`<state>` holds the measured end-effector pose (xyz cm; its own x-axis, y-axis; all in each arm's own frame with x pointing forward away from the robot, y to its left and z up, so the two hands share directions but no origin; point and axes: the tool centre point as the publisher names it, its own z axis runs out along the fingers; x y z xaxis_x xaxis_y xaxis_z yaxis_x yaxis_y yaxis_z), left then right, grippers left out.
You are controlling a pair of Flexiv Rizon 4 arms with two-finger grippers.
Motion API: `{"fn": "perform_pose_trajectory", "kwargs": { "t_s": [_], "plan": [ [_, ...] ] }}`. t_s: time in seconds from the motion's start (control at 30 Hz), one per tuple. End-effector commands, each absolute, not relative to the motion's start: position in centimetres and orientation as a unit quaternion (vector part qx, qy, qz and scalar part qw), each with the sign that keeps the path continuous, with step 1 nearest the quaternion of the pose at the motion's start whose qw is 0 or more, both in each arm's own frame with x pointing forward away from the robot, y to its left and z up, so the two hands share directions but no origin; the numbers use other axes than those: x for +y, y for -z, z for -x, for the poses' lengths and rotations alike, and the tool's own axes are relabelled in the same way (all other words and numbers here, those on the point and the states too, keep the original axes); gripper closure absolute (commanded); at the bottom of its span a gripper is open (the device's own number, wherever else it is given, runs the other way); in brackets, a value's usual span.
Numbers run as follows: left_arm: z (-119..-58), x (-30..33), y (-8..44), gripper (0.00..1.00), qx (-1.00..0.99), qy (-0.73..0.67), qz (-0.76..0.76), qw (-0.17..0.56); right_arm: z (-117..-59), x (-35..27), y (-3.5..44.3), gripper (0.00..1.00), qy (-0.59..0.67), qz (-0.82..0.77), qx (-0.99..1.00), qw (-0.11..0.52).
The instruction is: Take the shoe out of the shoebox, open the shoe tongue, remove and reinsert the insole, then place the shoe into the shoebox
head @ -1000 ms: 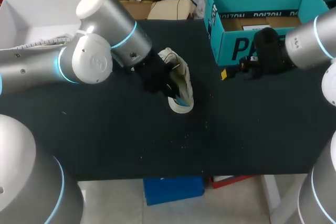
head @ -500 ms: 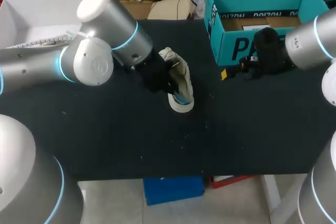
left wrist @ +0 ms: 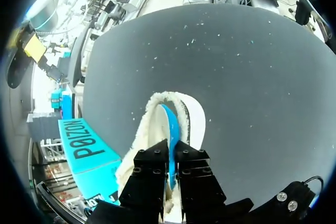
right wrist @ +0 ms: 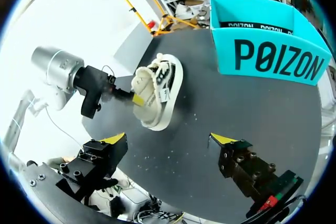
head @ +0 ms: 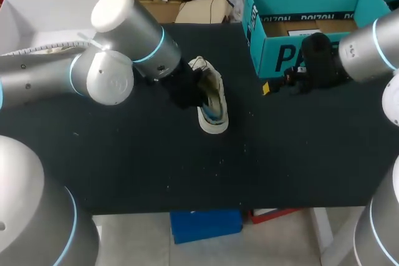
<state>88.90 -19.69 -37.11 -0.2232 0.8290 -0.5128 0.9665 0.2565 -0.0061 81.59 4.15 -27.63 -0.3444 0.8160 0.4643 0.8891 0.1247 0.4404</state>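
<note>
1. My left claw (left wrist: pixel 171 153) is pinched nearly closed inside the cream shoe (head: pixel 212 101). The blue insole (left wrist: pixel 170 129) runs between its fingers, so I judge it has hold of that edge.
2. The shoe sits upright on the dark table (head: pixel 124 154), well apart from the teal shoebox (head: pixel 274 54).
3. My right claw (right wrist: pixel 168 139) hangs wide open and empty, in front of the box.
4. The step in hand looks like insole removal.
5. The next move calls for a pull along the shoe's length, and the shoe may drag with it unless my right claw pins it.

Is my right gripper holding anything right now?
No, the right gripper stands wide open above the table, with nothing between its fingers.
</note>
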Motion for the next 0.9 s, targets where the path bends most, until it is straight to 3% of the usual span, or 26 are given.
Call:
{"fn": "perform_pose_trajectory", "kwargs": {
  "t_s": [0.03, 0.67, 0.7, 0.77, 0.9],
  "plan": [
    [-89.2, -20.2, 37.2, 1.0, 0.765, 0.157, -0.585, 0.217, -81.7, 4.3, 27.6, 0.0, 0.334, 0.571, -0.748, 0.054],
    [-87.7, -21.2, 38.7, 1.0, 0.758, 0.13, -0.616, 0.168, -81.7, 4.3, 27.6, 0.0, 0.334, 0.571, -0.748, 0.054],
    [-87.6, -21.2, 38.4, 0.96, 0.757, 0.137, -0.616, 0.169, -81.7, 4.3, 27.6, 0.0, 0.334, 0.571, -0.748, 0.054],
    [-87.1, -20.9, 37.5, 0.51, 0.752, 0.16, -0.616, 0.17, -81.7, 4.3, 27.6, 0.0, 0.334, 0.571, -0.748, 0.054],
    [-86.1, -20.4, 34.5, 0.4, 0.737, 0.201, -0.621, 0.174, -81.7, 4.3, 27.6, 0.0, 0.334, 0.571, -0.748, 0.054]
  ]
}}
